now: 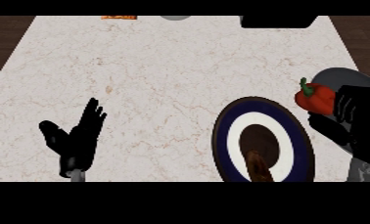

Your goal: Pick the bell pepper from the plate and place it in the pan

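Note:
A red bell pepper [315, 98] with a green stem is held at the right edge, my right hand [343, 118] shut round it. It hangs past the right rim of the plate [225, 142], which is dark blue with a white ring and a dark centre. Behind the pepper shows the grey pan [339, 77], partly cut off by the view's right edge. The pepper is held over the pan's far left rim. My left hand [78, 137] rests open at the lower left, fingers up, far from the plate.
A brown object [259, 167] lies on the plate's centre. At the counter's far edge are an orange item [119, 17], a grey round thing [175, 17] and a black box [278, 21]. Dark wood shows beyond the counter's left and right edges.

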